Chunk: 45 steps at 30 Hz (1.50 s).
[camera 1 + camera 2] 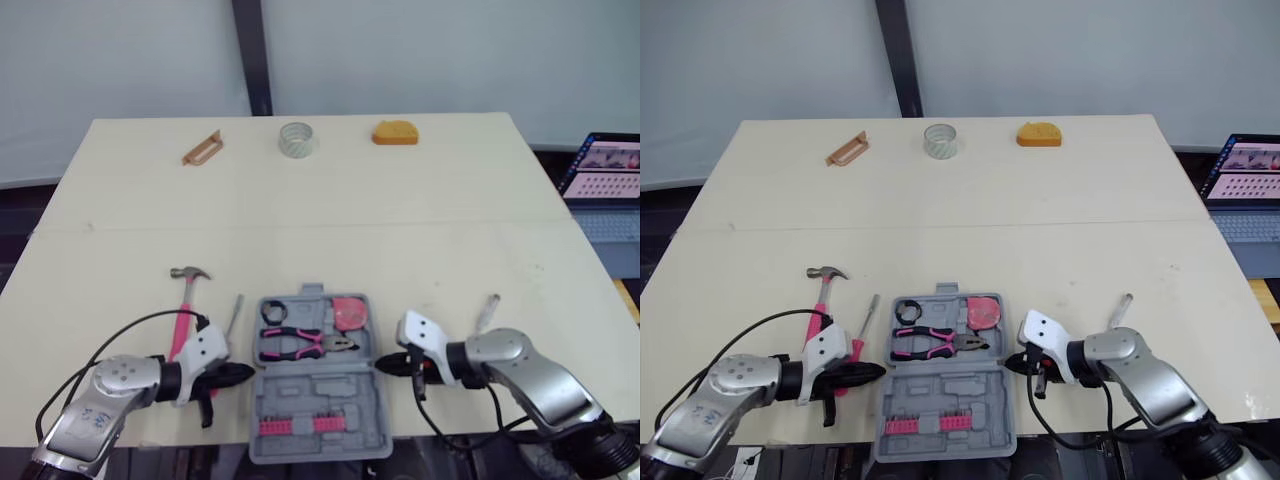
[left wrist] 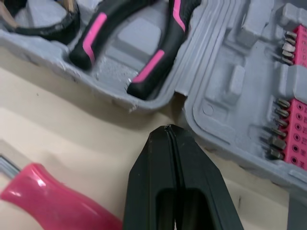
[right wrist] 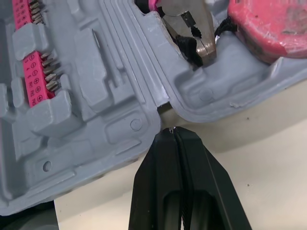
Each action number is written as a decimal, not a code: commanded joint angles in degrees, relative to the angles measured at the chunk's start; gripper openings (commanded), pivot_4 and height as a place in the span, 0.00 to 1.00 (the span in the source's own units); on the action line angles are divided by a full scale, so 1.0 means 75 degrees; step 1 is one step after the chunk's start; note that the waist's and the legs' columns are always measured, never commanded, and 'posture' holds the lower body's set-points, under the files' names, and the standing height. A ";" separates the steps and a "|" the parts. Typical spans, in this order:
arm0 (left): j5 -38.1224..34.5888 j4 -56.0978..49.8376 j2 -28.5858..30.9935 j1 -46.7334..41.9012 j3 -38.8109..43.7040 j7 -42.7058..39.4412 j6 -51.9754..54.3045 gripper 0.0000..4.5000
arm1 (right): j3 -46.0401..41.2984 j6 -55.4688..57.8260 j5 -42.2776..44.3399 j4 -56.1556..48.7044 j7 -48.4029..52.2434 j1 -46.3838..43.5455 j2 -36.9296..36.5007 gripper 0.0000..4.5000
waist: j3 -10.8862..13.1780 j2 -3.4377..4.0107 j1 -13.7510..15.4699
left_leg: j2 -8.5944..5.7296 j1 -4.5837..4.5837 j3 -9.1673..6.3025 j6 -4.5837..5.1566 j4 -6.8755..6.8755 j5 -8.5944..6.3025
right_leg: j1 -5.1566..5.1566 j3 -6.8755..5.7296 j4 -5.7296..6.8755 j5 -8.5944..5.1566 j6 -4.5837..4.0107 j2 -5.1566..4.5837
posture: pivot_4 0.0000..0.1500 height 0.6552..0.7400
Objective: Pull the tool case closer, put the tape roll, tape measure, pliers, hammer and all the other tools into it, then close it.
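Observation:
The grey tool case lies open at the table's front middle. In it are pink-and-black pliers, a pink tape measure, a black roll and a pink bit strip. My left gripper is shut and empty, its tip at the case's left edge by the hinge. My right gripper is also shut and empty, its tip against the case's right edge by the hinge. A pink-handled hammer and a screwdriver lie left of the case. A silver tool lies to its right.
Along the far edge lie a brown flat piece, a clear glass cup and an orange object. A laptop stands off the table's right side. The case's front edge reaches the table's front edge.

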 commanded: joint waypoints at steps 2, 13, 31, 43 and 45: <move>0.0081 -0.0204 -0.0106 -0.0219 -0.0223 0.0046 0.0088 0.00 | 0.0028 -0.0025 -0.0024 -0.0058 -0.0033 -0.0071 0.0086 0.02 | 0.0000 0.0000 0.0001 | 0.0000 -0.0002 0.0000 0.0000 0.0000 0.0000 | 0.0000 0.0000 -0.0001 0.0000 0.0000 0.0000 | 1.00 1.00; 0.0290 -0.0023 -0.0319 -0.0486 -0.0598 0.0084 0.0139 0.00 | -0.0007 0.0055 -0.0056 -0.0064 -0.0107 -0.0056 0.0271 0.02 | 0.0000 0.0000 0.0002 | 0.0000 -0.0003 -0.0001 0.0000 0.0006 0.0000 | 0.0000 0.0001 0.0001 0.0001 0.0000 0.0000 | 1.00 1.00; 0.0804 0.1183 -0.0975 -0.1579 -0.0705 0.0223 -0.0624 0.00 | -0.0282 -0.0080 -0.0169 0.0535 -0.0325 -0.0574 0.0538 0.02 | 0.0000 0.0000 0.0078 | 0.0000 -0.0012 -0.0003 0.0002 0.0033 -0.0001 | 0.0002 -0.0001 0.0005 0.0009 0.0000 0.0001 | 1.00 1.00; 0.0947 0.1574 -0.1208 -0.1827 -0.0638 0.0318 -0.0931 0.00 | -0.0376 -0.0110 -0.0315 0.0954 -0.0467 -0.0954 0.0846 0.02 | 0.0000 0.0000 0.0075 | 0.0000 -0.0041 -0.0003 0.0002 0.0040 -0.0001 | -0.0024 -0.0001 0.0010 0.0010 0.0001 0.0001 | 1.00 1.00; 0.0956 0.1624 -0.1237 -0.1860 -0.0625 0.0333 -0.0997 0.00 | -0.0379 -0.0135 -0.0341 0.0997 -0.0467 -0.0966 0.0858 0.02 | 0.0000 0.0000 0.0077 | 0.0000 -0.0041 -0.0003 0.0002 0.0045 -0.0001 | -0.0025 -0.0001 0.0012 0.0011 0.0001 0.0001 | 1.00 1.00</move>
